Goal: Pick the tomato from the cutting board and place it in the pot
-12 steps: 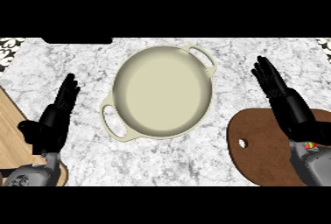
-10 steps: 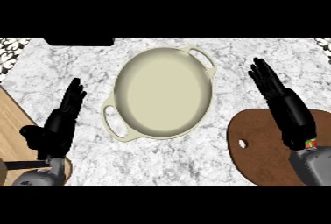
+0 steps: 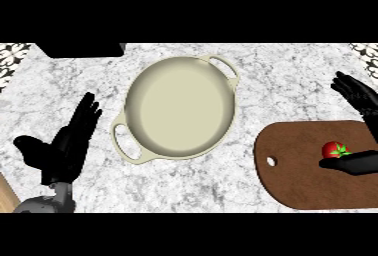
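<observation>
On the bench point(image 3: 295, 75), grey-white marbled stone: pot point(image 3: 181, 107), cream, oval, shallow, smooth matt interior, a loop handle at each end, set slantwise at centre; cutting board point(image 3: 310, 175), dark brown wood, rounded corners, small hole near its left edge, lying right of the pot and apart from it; left hand point(image 3: 63, 145), black, fingers straight, holding nothing, left of the pot; right hand point(image 3: 358, 127), black, spread wide, fingers extended above, thumb just below the tomato; tomato point(image 3: 334, 149), red, round, green calyx, resting on the board between that thumb and fingers, ungrasped.
</observation>
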`<state>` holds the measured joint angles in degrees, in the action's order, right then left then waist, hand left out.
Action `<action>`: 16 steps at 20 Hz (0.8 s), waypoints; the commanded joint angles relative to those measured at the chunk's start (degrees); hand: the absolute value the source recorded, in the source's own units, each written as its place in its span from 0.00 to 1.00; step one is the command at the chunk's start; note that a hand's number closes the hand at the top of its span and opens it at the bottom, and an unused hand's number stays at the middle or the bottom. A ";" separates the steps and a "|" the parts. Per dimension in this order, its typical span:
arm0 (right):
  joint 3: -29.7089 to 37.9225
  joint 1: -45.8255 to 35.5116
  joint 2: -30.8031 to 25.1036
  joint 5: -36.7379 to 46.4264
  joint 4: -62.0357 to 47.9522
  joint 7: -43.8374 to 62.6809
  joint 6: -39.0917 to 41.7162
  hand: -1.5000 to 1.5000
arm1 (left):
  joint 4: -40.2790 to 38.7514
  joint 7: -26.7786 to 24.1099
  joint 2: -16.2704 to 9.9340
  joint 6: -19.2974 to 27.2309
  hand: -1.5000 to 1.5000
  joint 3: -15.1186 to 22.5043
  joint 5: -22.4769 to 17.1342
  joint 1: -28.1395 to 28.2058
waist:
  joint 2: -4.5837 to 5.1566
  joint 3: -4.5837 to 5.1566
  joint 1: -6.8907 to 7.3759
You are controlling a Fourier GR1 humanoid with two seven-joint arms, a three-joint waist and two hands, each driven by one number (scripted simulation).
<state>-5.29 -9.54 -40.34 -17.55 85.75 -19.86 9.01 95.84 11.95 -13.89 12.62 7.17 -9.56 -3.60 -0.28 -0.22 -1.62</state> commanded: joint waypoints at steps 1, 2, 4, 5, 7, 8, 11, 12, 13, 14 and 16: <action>7.26 8.34 -3.95 2.24 -1.71 -18.66 2.99 0.00 | 1.18 4.04 -0.36 -0.59 0.50 -0.73 -1.98 -0.42 | -0.01 -0.04 -0.89; 8.72 10.36 -6.25 2.66 -1.92 -21.61 5.16 0.00 | 2.23 2.93 1.19 0.61 0.50 0.91 -0.37 -0.34 | -0.01 0.02 -0.94; 11.84 13.45 -10.56 2.04 0.38 -22.12 8.49 0.00 | -0.44 2.44 -1.33 -3.10 0.50 -3.25 -4.05 -0.87 | 0.04 0.22 -0.34; 13.16 11.73 -13.40 4.75 -6.11 -23.80 9.72 0.00 | -0.75 3.90 -1.78 -3.18 0.50 -2.89 -3.49 -3.47 | 0.29 0.16 0.14; 15.41 13.85 -18.09 6.65 -1.96 -19.08 7.77 0.00 | 3.09 6.39 -0.09 -0.25 0.50 -0.01 -1.14 -1.85 | -0.11 0.24 -0.15; 16.95 13.50 -21.19 7.40 -3.95 -19.62 9.41 0.00 | 1.56 6.81 1.42 1.84 0.50 0.13 -0.16 -4.45 | 0.04 0.23 -0.48; 18.87 15.36 -25.17 8.55 -1.90 -17.84 12.59 0.00 | 2.05 7.50 0.79 0.20 0.50 0.19 -0.52 -4.21 | 0.07 0.27 0.37; 19.99 17.34 -27.62 9.14 0.60 -16.28 12.95 0.00 | 3.45 6.64 -0.94 -2.03 0.50 -1.21 -2.44 -1.21 | -0.16 0.34 0.09; 18.59 16.33 -26.98 11.78 -0.09 -15.94 12.28 0.00 | 0.15 3.63 0.17 -2.64 0.50 -2.38 -3.27 -2.10 | 0.17 0.32 0.70; 19.99 18.18 -29.37 10.80 1.33 -14.83 15.08 0.00 | 0.64 6.05 -0.57 -1.78 0.50 -2.35 -2.22 -3.63 | 0.04 0.31 0.18; 20.56 18.31 -31.94 12.94 0.37 -14.27 17.03 0.00 | 0.32 5.04 -0.63 -3.27 0.50 -2.37 -2.95 -2.54 | 0.14 0.30 0.72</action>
<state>13.79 7.17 -67.50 -7.53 85.15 -36.10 22.95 97.02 17.11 -13.78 11.03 5.87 -11.53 -6.02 -0.25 0.07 -1.36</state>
